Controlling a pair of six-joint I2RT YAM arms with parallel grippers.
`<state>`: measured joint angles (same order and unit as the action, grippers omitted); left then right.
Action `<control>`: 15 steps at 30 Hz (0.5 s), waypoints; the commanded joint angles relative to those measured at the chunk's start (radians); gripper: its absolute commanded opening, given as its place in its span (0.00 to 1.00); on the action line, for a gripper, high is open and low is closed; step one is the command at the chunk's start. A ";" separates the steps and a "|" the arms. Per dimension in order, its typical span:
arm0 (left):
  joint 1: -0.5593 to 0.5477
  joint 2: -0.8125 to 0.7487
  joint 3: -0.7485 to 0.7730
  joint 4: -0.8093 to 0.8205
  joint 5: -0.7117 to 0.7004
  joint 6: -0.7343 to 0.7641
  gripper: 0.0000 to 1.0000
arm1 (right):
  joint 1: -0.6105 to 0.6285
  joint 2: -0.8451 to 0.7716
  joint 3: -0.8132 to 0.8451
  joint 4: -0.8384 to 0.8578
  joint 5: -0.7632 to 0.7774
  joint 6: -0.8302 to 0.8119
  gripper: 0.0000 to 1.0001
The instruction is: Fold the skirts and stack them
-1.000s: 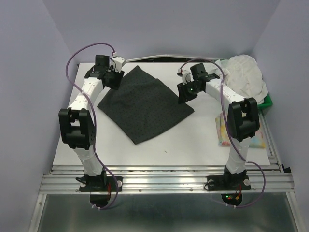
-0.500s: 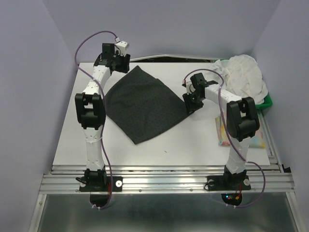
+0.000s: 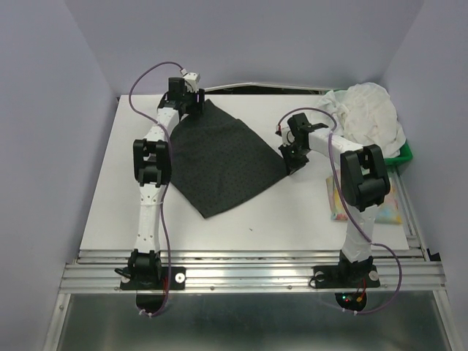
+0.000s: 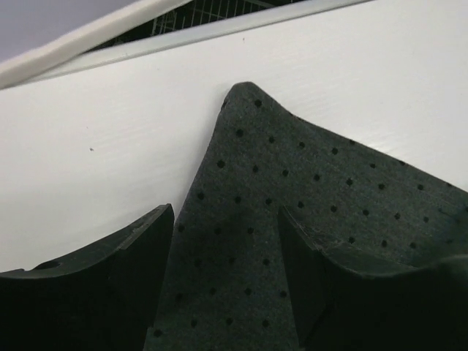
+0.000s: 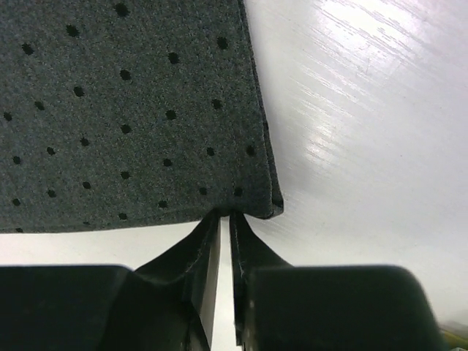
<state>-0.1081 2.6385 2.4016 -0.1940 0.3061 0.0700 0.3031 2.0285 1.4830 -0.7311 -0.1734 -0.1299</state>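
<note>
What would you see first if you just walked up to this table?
The dark skirt lies spread flat in the middle of the table. The left gripper hovers open over its far corner, and the right gripper pinches its right corner. A fluffy white skirt is heaped at the far right.

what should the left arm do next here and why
Probably close the left end effector on the far corner of the charcoal skirt. Its jaws stand open astride that corner, with the cloth lying flat between them, while the right end effector looks pinched on the right corner. Both corners likely need holding before a fold.
</note>
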 commanded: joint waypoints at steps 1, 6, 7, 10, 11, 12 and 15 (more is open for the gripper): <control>-0.016 -0.037 0.074 0.004 -0.016 -0.004 0.70 | 0.001 0.021 -0.012 -0.047 0.014 -0.045 0.08; -0.025 -0.008 0.099 -0.133 -0.048 -0.012 0.57 | 0.001 -0.034 -0.067 -0.036 0.031 -0.134 0.01; -0.025 -0.005 0.096 -0.151 -0.054 -0.021 0.52 | 0.001 -0.042 -0.088 -0.036 0.031 -0.146 0.01; -0.025 -0.008 0.055 -0.208 -0.070 -0.024 0.32 | 0.001 -0.065 -0.115 -0.057 0.008 -0.189 0.01; -0.025 -0.021 0.038 -0.219 -0.073 -0.018 0.28 | 0.001 -0.073 -0.125 -0.073 -0.015 -0.215 0.01; -0.025 -0.031 -0.001 -0.222 -0.078 -0.012 0.28 | 0.010 -0.079 -0.128 -0.109 -0.094 -0.223 0.01; -0.025 -0.075 -0.056 -0.205 -0.071 0.045 0.40 | 0.040 -0.103 -0.148 -0.174 -0.234 -0.269 0.01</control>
<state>-0.1360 2.6495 2.4001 -0.3584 0.2478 0.0616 0.3031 1.9629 1.3785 -0.7708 -0.2413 -0.3126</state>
